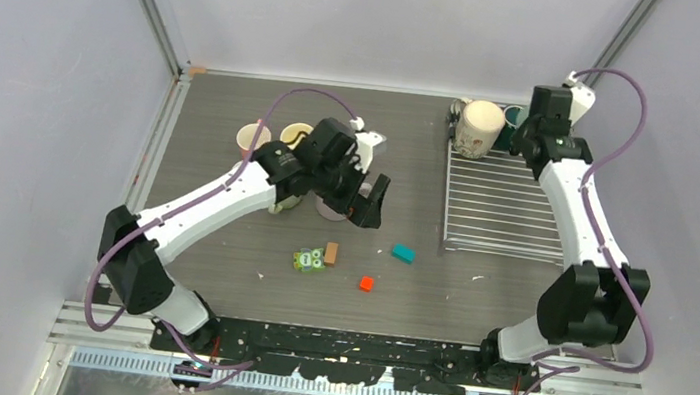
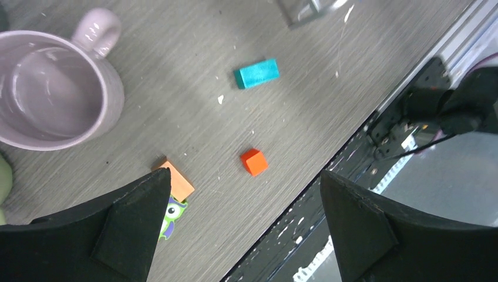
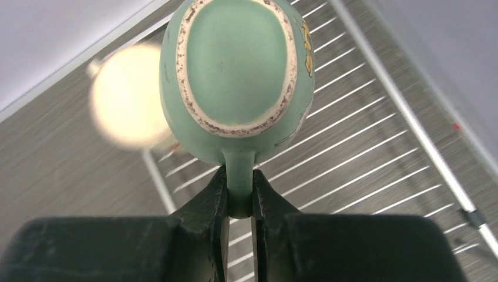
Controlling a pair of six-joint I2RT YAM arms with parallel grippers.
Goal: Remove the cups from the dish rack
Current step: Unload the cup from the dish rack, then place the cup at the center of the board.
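My right gripper is clamped tight on the handle of the green mug. The mug's base faces the wrist camera, and it sits over the far end of the rack, about 12 o'clock on it. A cream mug sits just beside it at the rack's 11 o'clock corner with a dark teal cup next to it, and the other bars look bare. My left gripper hangs over the table with jaws wide and nothing between them. The mauve mug stands upright at 10 o'clock in its wrist view. I judge the green mug stiff, glazed, slick and fairly heavy for so thin a pinch. Held by the handle alone it may swing, and it would chip against the cream mug. The handle is the right hold, so I'd move slowly
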